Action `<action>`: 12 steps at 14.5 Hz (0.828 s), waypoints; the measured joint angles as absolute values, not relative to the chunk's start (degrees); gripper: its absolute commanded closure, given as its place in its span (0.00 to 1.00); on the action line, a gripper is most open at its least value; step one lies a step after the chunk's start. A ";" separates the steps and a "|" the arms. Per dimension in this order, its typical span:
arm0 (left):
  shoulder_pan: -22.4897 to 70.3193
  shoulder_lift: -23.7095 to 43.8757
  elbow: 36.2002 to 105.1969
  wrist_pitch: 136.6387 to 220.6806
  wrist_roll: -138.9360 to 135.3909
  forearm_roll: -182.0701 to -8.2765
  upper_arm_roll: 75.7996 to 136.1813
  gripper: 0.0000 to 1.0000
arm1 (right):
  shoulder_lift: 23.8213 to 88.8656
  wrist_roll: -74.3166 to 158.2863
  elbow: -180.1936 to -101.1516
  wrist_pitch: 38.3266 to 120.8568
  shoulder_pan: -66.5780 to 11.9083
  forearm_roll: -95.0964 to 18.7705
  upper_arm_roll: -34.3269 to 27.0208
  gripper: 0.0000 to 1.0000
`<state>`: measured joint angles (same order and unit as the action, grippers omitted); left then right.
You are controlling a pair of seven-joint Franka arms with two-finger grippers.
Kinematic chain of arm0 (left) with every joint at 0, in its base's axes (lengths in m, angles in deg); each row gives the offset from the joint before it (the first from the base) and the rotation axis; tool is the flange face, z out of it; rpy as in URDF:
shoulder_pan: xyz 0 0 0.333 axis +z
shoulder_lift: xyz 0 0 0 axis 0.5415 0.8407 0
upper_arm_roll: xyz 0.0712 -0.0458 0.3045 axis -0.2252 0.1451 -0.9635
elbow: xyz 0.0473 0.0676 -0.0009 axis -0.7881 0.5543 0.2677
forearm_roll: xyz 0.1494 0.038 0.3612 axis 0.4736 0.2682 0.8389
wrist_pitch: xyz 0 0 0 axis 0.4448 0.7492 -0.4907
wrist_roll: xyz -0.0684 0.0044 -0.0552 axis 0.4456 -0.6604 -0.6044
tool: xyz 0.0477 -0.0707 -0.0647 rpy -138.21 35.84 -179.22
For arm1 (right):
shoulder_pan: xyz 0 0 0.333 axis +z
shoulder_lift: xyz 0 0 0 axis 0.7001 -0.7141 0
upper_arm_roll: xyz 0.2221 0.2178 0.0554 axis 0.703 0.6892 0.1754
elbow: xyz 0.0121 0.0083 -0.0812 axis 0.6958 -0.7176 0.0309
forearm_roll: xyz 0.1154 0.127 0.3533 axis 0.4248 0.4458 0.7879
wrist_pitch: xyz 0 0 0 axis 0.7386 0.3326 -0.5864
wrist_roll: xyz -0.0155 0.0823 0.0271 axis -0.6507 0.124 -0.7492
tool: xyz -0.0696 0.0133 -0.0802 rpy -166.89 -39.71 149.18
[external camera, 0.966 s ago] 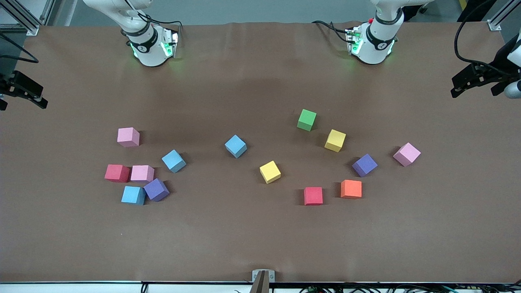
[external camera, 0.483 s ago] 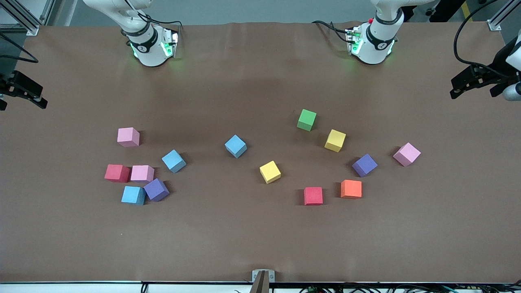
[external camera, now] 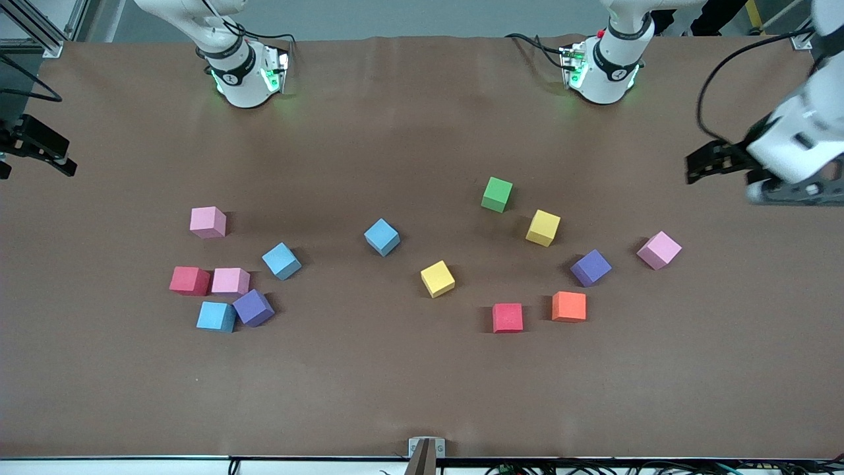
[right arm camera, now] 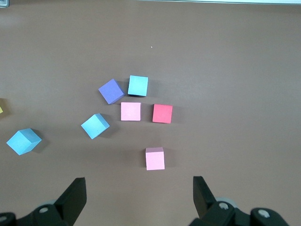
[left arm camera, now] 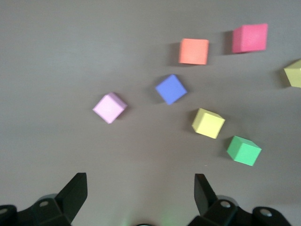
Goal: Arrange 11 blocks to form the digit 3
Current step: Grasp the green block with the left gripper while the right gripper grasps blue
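The blocks lie scattered on the brown table and no digit 3 shows. Toward the right arm's end lie a pink block (external camera: 208,221), blue (external camera: 281,260), red (external camera: 189,280), pink (external camera: 230,281), blue (external camera: 215,316) and purple (external camera: 253,307). A blue block (external camera: 382,237) and a yellow one (external camera: 438,278) sit mid-table. Toward the left arm's end lie green (external camera: 496,194), yellow (external camera: 542,227), purple (external camera: 590,268), pink (external camera: 659,250), orange (external camera: 569,306) and red (external camera: 507,317). My left gripper (external camera: 722,177) (left arm camera: 139,181) hangs open and empty over the table's end near that pink block. My right gripper (external camera: 33,165) (right arm camera: 138,182) waits open and empty at its end.
The two arm bases (external camera: 244,72) (external camera: 603,69) stand along the table's edge farthest from the front camera. A small metal bracket (external camera: 426,448) sits at the table's nearest edge. Cables trail beside the left arm's wrist.
My left arm has swung in from the table's end, bringing its gripper lower and closer to the pink block. The right arm and all blocks have stayed put.
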<state>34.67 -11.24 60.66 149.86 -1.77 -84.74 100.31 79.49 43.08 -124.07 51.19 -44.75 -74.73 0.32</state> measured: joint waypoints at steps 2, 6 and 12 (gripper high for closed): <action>34.09 -10.47 64.50 153.84 -5.71 -84.74 104.10 0.00 | 79.46 43.09 -124.07 51.20 -44.52 -74.65 0.52 0.00; 33.54 -9.77 71.75 160.50 -11.85 -84.74 109.81 0.00 | 77.95 43.14 -124.20 52.48 -40.33 -74.29 0.94 0.00; 32.91 -9.05 86.06 175.48 -28.36 -84.72 118.84 0.00 | 70.95 43.33 -124.46 56.28 -32.18 -74.35 1.22 0.00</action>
